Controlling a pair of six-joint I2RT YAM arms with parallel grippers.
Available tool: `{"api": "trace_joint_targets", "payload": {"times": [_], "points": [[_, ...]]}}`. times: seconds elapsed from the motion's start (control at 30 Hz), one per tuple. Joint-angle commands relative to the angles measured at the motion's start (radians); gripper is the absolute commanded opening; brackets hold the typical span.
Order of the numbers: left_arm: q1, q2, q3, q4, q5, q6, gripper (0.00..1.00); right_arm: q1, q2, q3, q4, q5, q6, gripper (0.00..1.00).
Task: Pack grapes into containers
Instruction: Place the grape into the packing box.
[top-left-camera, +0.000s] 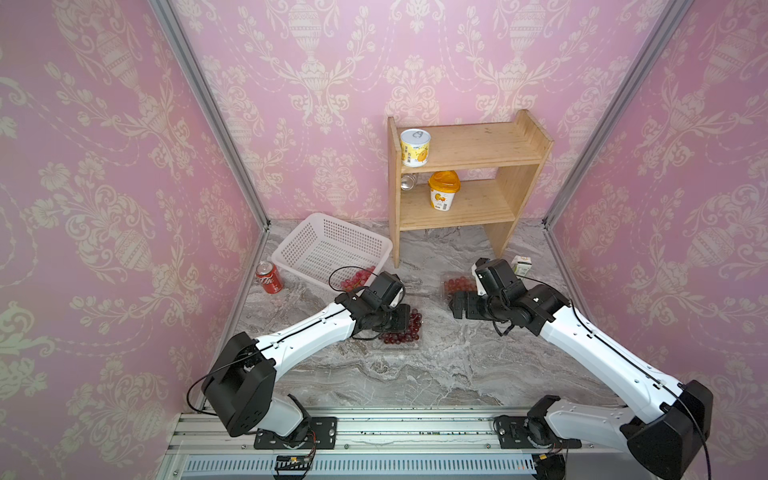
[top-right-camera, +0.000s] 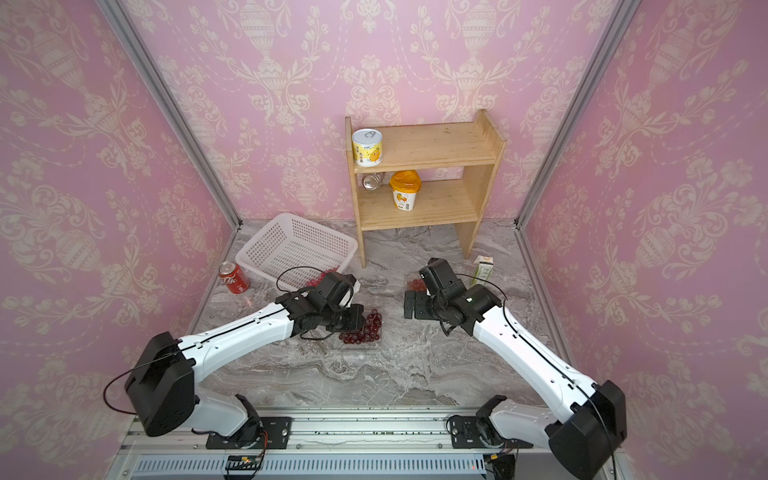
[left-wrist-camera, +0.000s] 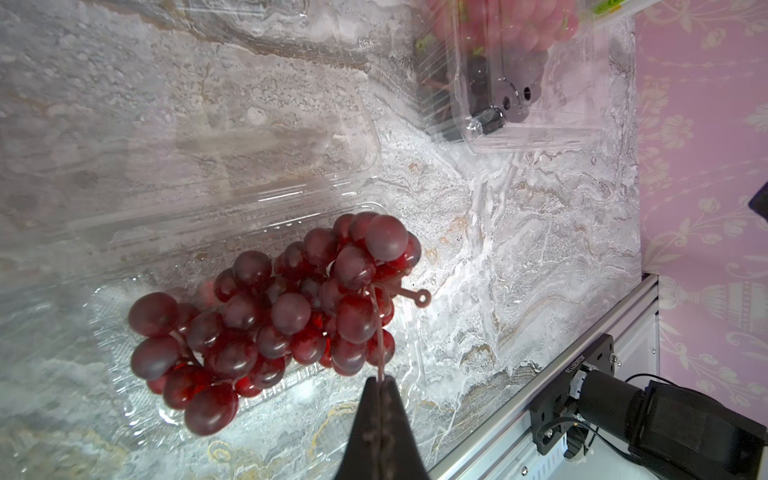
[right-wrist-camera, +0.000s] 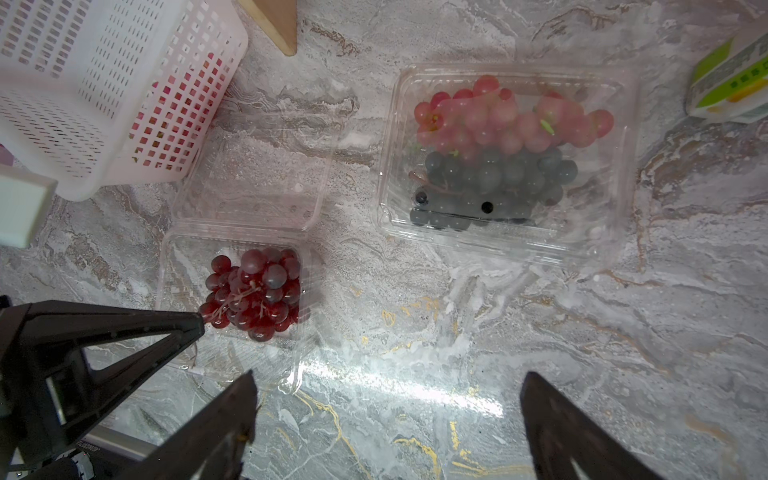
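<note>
On the marble table (top-left-camera: 415, 374), nearest the robot, an open container (right-wrist-camera: 282, 353) of clear plastic holds a dark red bunch (left-wrist-camera: 291, 316) of grapes. The bunch appears to rest on the container's floor, crowded toward one side wall. The left hand (left-wrist-camera: 381, 386) is pinched shut on the bunch's thin stem (left-wrist-camera: 379, 332), just above the fruit. Placing looks nearly done. A good finish would be to ease the bunch toward the middle, part the fingers, then rise straight up so the stem does not snag and drag grapes over the rim. That would leave the hinged lid (right-wrist-camera: 249, 178), lying flat behind, free to fold over. The right hand (right-wrist-camera: 388, 376) hangs nearby over bare table, spread wide and holding nothing. Farther back, a second container (right-wrist-camera: 594, 199), its lid seemingly down, holds a pink bunch (right-wrist-camera: 511, 120) and a near-black bunch (right-wrist-camera: 498, 178). Farthest, a white basket (top-left-camera: 328, 245) holds pale red grapes (top-left-camera: 357, 277). Only the left wrist view shows the pinch on the stem; in both top views the wrist hides it. Only the right wrist view shows both bunches in the second container whole; the top views show just a pink patch beside the arm.
</note>
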Motion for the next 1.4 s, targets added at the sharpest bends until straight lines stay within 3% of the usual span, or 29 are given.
{"api": "trace_joint_targets", "payload": {"times": [0.0, 0.1, 0.13, 0.2, 0.27, 0.3, 0.37, 0.47, 0.63, 0.73, 1.03, 1.37], "points": [[-0.006, 0.009, 0.003, 0.006, 0.023, -0.019, 0.0, -0.005, 0.016, -0.003, 0.004, -0.013, 0.005, 1.0], [-0.005, -0.017, 0.006, 0.004, 0.009, -0.01, 0.03, 0.001, 0.022, -0.015, 0.02, -0.056, 0.004, 1.0], [-0.006, -0.028, 0.009, -0.002, 0.001, -0.004, 0.15, 0.004, 0.025, -0.023, 0.03, -0.069, 0.007, 1.0], [-0.003, -0.041, 0.02, -0.021, -0.016, 0.009, 0.28, 0.016, 0.035, -0.031, 0.046, -0.088, 0.011, 1.0], [0.007, -0.061, 0.029, -0.041, -0.026, 0.016, 0.52, 0.036, 0.047, -0.031, 0.054, -0.089, 0.015, 1.0], [0.014, -0.075, 0.033, -0.053, -0.037, 0.021, 0.57, 0.045, 0.053, -0.029, 0.06, -0.092, 0.018, 1.0], [0.036, -0.127, 0.034, -0.076, -0.067, 0.029, 0.85, 0.075, 0.068, -0.023, 0.071, -0.092, 0.023, 1.0], [0.094, -0.229, 0.013, -0.101, -0.116, 0.032, 0.99, 0.117, 0.106, -0.006, 0.08, -0.081, 0.033, 1.0], [0.268, -0.356, -0.037, -0.153, -0.075, 0.035, 0.99, 0.142, 0.15, -0.011, 0.161, -0.135, 0.09, 1.0], [0.318, -0.385, -0.035, -0.174, -0.06, 0.047, 0.99, 0.167, 0.195, 0.01, 0.209, -0.173, 0.107, 1.0], [0.353, -0.378, -0.064, -0.133, -0.013, 0.027, 0.99, 0.234, 0.396, 0.158, 0.261, -0.206, 0.108, 1.0], [0.367, -0.373, -0.104, -0.115, 0.013, 0.026, 0.99, 0.274, 0.52, 0.202, 0.3, -0.242, 0.117, 1.0]]}}
